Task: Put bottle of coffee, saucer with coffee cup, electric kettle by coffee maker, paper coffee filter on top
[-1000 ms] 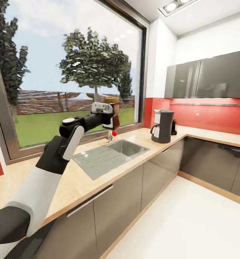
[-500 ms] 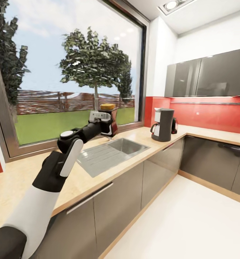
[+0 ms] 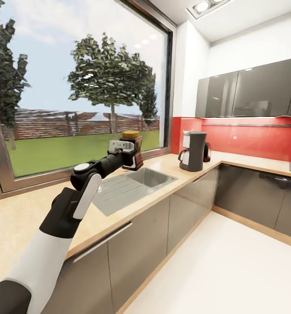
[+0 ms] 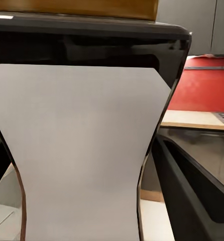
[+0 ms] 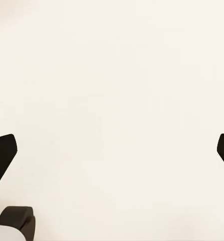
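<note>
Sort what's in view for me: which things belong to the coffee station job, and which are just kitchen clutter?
For the job:
- bottle of coffee, held in the left claw
- coffee maker, on the kitchen countertop

Just there:
- sink
- window
- wall cabinets

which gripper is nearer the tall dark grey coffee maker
Left. The left gripper holds the yellow-capped bottle over the sink, short of the dark grey coffee maker; the right gripper's fingers face pale floor.

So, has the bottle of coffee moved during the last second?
Yes: the bottle of coffee has come lower, closer to the sink.
</note>
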Robot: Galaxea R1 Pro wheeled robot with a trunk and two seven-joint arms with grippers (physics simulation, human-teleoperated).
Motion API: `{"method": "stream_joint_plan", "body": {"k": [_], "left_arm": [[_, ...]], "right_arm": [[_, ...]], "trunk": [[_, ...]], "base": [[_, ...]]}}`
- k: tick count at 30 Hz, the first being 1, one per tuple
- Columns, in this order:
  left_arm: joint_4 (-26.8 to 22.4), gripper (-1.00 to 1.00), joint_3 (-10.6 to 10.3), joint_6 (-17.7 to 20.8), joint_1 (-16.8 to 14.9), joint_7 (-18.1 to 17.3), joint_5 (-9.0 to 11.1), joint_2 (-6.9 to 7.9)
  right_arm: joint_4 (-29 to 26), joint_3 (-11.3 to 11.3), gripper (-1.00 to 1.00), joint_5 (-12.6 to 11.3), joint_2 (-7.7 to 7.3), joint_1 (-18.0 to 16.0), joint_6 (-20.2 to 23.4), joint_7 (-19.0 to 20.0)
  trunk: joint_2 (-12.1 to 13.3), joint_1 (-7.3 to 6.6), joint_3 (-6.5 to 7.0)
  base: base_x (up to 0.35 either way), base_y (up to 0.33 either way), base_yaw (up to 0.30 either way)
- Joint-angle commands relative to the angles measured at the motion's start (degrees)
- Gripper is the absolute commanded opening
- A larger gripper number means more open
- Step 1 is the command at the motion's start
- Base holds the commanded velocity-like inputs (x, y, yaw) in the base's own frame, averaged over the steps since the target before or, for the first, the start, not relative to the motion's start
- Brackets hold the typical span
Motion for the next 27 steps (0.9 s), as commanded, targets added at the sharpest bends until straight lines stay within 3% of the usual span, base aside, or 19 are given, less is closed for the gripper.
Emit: {"method": "stream_joint_plan", "body": {"k": [1, 27], "left_arm": [[0.0, -1.0, 0.0, 0.3, -0.1, -0.1, -0.1, 0.02], [0.3, -1.0, 0.1, 0.3, 0.0, -0.1, -0.2, 0.02]], "right_arm": [[0.1, 0.1, 1.0, -0.1, -0.01, 0.0, -0.2, 0.2], [0.1, 0.2, 1.0, 0.5, 0.36, 0.2, 0.0, 0.3]], "trunk": [[0.0, 0.02, -0.07], [0.0, 0.02, -0.06]], "base": [[0.162, -0.205, -0.049], [0.215, -0.254, -0.005]]}}
